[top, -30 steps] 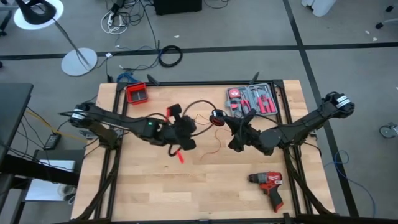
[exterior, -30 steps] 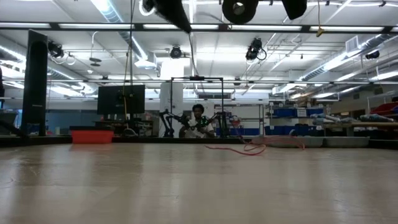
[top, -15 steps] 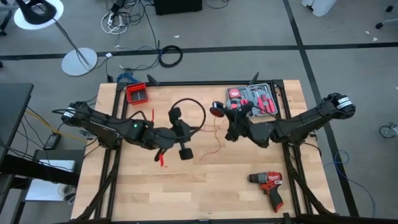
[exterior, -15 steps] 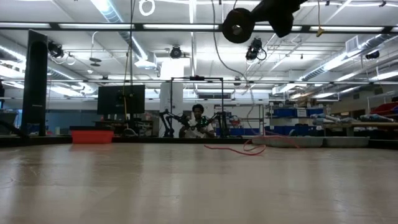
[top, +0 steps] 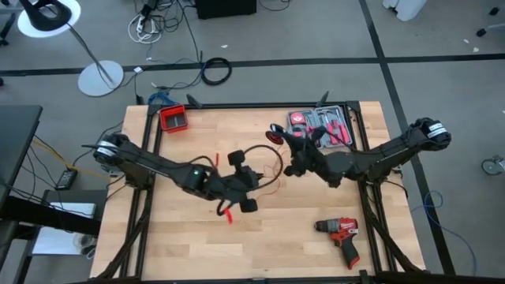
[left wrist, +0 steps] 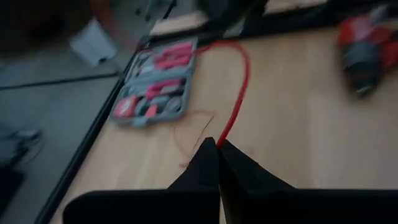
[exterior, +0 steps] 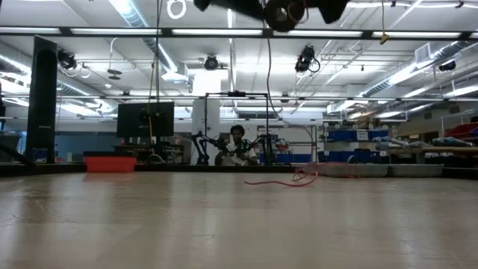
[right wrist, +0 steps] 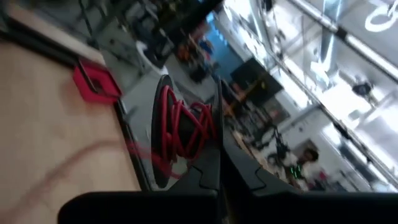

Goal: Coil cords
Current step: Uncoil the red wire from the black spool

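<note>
Overhead, both arms reached inward above the wooden table (top: 181, 252). The left gripper (top: 246, 189) was stretched out high and long toward the middle, its fingers pressed together on the red strand of the cords (top: 267, 180). The right gripper (top: 282, 140) was raised beside the tool case (top: 319, 126), pinching a black spool wound with red wire (top: 275, 135), with the cord running between the two grippers.

Only the left wrist view showed the pinch itself: the dark fingertips (left wrist: 214, 155) met on the red strand (left wrist: 239, 93), which arced away over the boards toward the case (left wrist: 152, 90), the red drill (left wrist: 367, 50) blurred off to one side. The right wrist view alone showed red wire (right wrist: 180, 127) crisscrossed on the spool. The low view showed a loose stretch of cord (exterior: 280, 180) lying on the tabletop.
</note>
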